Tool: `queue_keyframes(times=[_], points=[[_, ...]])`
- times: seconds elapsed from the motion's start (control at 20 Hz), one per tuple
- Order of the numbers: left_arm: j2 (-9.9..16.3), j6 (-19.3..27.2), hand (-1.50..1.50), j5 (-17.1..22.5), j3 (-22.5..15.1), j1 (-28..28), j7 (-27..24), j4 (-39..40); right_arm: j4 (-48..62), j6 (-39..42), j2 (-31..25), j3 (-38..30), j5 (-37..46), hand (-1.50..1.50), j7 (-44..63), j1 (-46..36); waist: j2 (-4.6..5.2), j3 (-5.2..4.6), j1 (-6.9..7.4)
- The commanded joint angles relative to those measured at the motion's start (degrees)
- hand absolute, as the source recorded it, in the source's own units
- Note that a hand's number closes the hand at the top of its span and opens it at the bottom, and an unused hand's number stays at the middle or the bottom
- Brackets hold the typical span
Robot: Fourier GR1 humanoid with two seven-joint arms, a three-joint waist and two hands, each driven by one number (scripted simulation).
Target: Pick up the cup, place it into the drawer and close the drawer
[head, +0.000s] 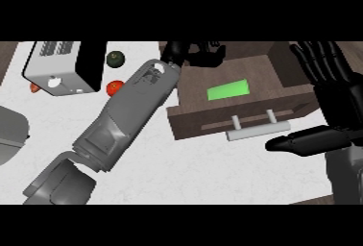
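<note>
The open dark brown wooden drawer [245,103] sits in the upper right of the frame, its front panel carrying a pale grey bar handle [259,129] on two short posts. Inside it, the bright green cup lies on its side on the drawer floor.

The left hand [195,52], black, is at the top centre of the frame, just over the drawer's back left corner; its fingers are curled, but the cup itself is clear of them, in the drawer. Its grey forearm [131,113] runs diagonally from the lower left up to that hand.

The right hand [327,72] is at the right edge of the frame, fingers spread and straight, pointing up, thumb [305,140] sticking out to the left just below the drawer front's right end. It grips nothing.

On the white speckled surface [205,178], in the upper left of the frame, stands a white and black box-shaped appliance [64,67]. Beside it lie a dark green round vegetable [115,58] and a red round one [114,87], the red one partly behind the forearm. A grey rounded object [13,134] is cut off at the left edge.
</note>
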Motion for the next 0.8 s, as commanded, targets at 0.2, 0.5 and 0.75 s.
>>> queue_keyframes(times=[0.2,0.5,0.75], points=[[-0.01,0.77,-1.50,7.40,-0.34,3.70,-5.69,-2.85,1.45,5.75,1.13,3.64,-5.15,-1.50,0.11,-1.86,0.77,-0.06,-2.29],[-0.01,-2.65,-1.50,14.38,2.03,3.88,-12.47,-6.71,1.70,15.32,0.69,9.57,-11.69,1.50,1.74,-3.44,0.54,-0.15,-0.93],[-0.01,0.99,-1.50,18.02,3.50,3.40,-15.22,-6.62,0.88,23.72,-7.83,14.90,-7.57,1.50,7.16,-0.05,-0.88,-0.18,1.45]])
